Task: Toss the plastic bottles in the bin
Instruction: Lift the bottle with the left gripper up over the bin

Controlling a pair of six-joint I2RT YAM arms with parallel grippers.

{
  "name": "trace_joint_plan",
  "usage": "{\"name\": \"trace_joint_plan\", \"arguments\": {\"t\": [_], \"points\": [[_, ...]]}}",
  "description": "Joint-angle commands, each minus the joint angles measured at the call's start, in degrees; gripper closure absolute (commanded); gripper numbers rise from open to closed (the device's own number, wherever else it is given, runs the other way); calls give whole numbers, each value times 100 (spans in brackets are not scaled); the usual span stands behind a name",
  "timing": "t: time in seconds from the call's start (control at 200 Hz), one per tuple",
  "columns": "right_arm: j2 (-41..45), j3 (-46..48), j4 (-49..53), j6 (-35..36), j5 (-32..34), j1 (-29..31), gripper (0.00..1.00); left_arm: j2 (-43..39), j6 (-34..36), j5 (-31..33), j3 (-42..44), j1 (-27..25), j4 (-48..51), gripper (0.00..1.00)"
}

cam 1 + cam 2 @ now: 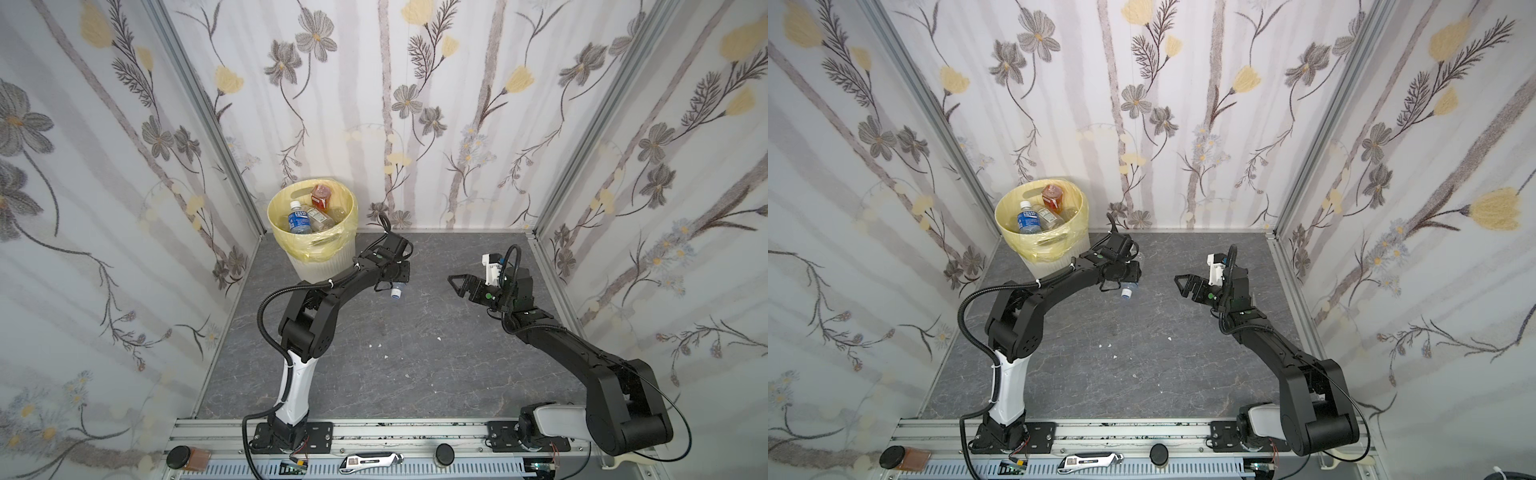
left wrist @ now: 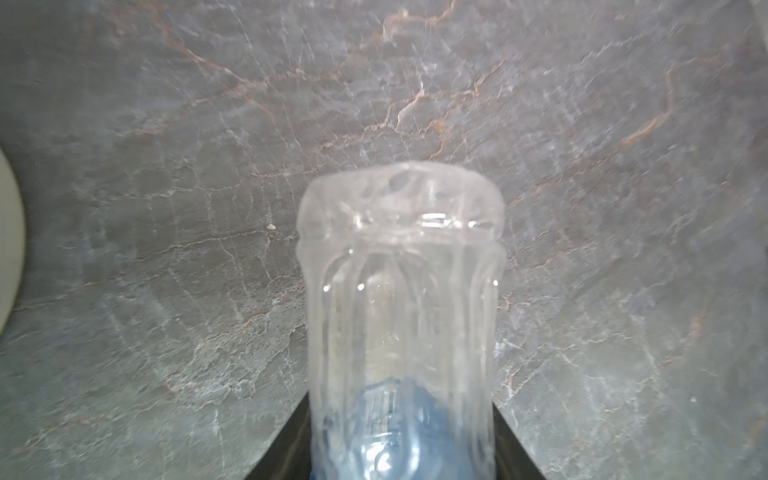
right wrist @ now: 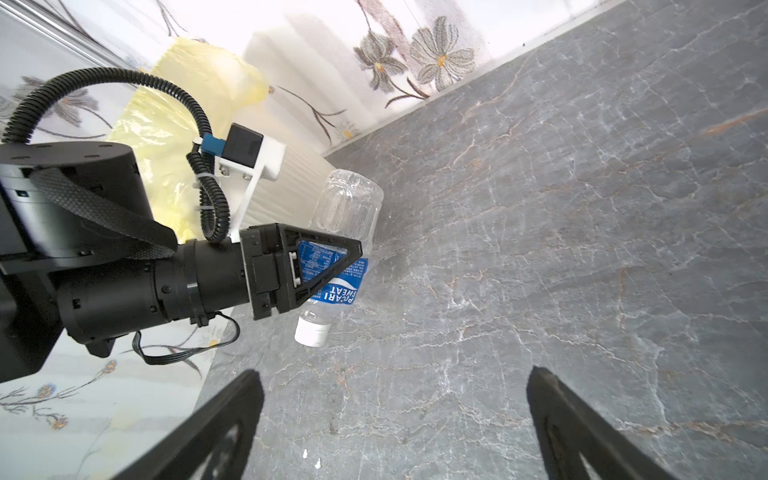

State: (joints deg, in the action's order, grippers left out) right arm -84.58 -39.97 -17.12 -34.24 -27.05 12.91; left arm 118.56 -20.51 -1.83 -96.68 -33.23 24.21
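Observation:
My left gripper point(image 1: 389, 286) point(image 3: 332, 266) is shut on a clear plastic bottle point(image 2: 401, 291) point(image 3: 347, 205) with a blue label and a white cap point(image 1: 395, 292) point(image 1: 1127, 294). It holds the bottle across the label, just above the grey floor, to the right of the bin point(image 1: 277, 226) point(image 1: 1005, 226). The bin is cream-white with a yellow liner and stands in the back left corner. Inside it lie a blue-labelled bottle point(image 1: 298, 221), a clear one point(image 1: 323, 220) and an orange-red one point(image 1: 321, 196). Right of centre, my right gripper point(image 1: 455, 283) point(image 3: 394, 374) is open and empty, pointing at the held bottle.
Small white scraps point(image 1: 378, 345) lie on the floor mid-table. Flowered walls close the left, back and right sides. A utility knife point(image 1: 370, 461) and black knobs point(image 1: 444, 453) sit on the front rail. The bin's wall point(image 2: 8, 249) shows at the edge of the left wrist view.

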Motion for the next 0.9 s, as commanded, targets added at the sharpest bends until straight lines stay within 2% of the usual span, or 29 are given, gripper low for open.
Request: {"name": "trace_joint_plan", "arguments": {"t": [0.0, 0.245, 0.51, 0.759, 0.894], "points": [[94, -183, 109, 57, 81, 116, 0, -374, -467, -210, -109, 62, 152, 56], [305, -863, 441, 248, 315, 562, 0, -1162, -1201, -611, -528, 194, 207, 57], [269, -1778, 810, 461, 531, 1064, 0, -1903, -1805, -327, -1224, 438, 207, 57], [-45, -2662, 973, 502, 714, 1541, 0, -2391, -2053, -317, -1595, 1135, 198, 57], [-250, -3014, 1052, 497, 830, 1792, 0, -2438, -2011, -352, -2062, 1594, 198, 57]]}}
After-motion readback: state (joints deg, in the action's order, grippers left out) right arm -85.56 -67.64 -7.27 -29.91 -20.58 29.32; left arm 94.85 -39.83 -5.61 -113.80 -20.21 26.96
